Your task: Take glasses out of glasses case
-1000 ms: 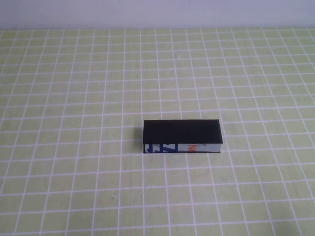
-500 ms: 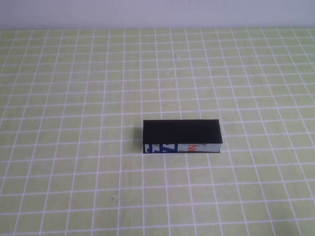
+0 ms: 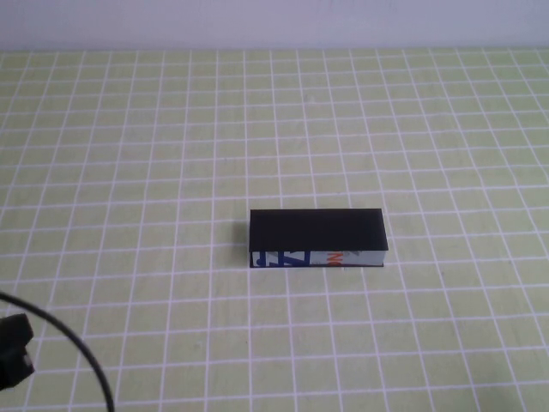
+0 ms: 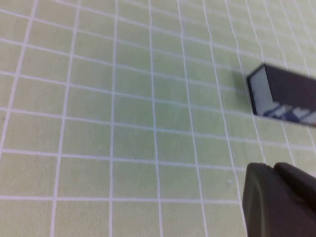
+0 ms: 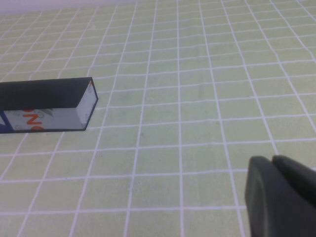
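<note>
The glasses case (image 3: 317, 239) lies closed in the middle of the table, black lid up, its white printed side strip facing the robot. The glasses are hidden; none show outside the case. The left wrist view has the case (image 4: 286, 94) some way ahead of my left gripper (image 4: 272, 167), whose dark fingers lie together, empty, above the cloth. The right wrist view has the case's other end (image 5: 49, 104) well off from my right gripper (image 5: 270, 159), also shut and empty. A black part of the left arm (image 3: 13, 348) with a cable shows at the high view's bottom left corner.
A green cloth with a white grid (image 3: 171, 154) covers the table. A pale wall (image 3: 274, 21) runs along the far edge. Nothing else stands on the cloth.
A black part of the left arm and its cable have come into the high view at the bottom left. The case has not moved.
</note>
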Controlling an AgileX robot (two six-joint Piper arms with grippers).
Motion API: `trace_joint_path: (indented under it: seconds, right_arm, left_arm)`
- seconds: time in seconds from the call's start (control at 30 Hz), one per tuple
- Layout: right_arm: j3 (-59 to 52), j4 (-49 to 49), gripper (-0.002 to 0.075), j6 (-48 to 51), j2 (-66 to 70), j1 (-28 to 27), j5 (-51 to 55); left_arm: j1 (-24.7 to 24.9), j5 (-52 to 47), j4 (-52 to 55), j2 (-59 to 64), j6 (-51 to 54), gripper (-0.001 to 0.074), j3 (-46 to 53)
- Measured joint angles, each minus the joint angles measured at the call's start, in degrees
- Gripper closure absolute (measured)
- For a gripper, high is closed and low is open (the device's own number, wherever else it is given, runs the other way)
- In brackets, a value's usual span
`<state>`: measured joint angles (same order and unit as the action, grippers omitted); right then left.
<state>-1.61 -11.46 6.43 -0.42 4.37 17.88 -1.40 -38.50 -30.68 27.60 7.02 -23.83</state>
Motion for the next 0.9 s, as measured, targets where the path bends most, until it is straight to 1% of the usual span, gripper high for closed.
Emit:
trace_joint_path:
  seconds: [0.07,0.13,0.3,0.47,0.73,0.9]
  right_arm:
    - [0.0,0.0,0.0743,0.0,0.0,0.0,0.0]
    - [0.0,0.0,0.0743,0.0,0.0,0.0,0.0]
    - [0.0,0.0,0.0743,0.0,0.0,0.0,0.0]
    - [0.0,0.0,0.0743,0.0,0.0,0.0,0.0]
    - [0.0,0.0,0.0743,0.0,0.0,0.0,0.0]
    - [0.0,0.0,0.0743,0.0,0.0,0.0,0.0]
  left_arm:
    - [0.0,-5.1,-0.1,6.4,4.8,0.0739,-5.2]
    - [0.0,-8.3,-1.2,12.0,9.4,0.0739,-9.6]
    - [0.0,-10.4,-7.4,25.8,20.9,0.0739,-18.6]
    - [0.5,-9.9,-13.4,39.5,29.1,0.0739,-25.3]
    - [7.6,-4.2,-19.4,56.7,37.3,0.0739,-33.6]
    - [9.8,-3.2,-25.8,66.5,43.8,0.0739,-39.4]
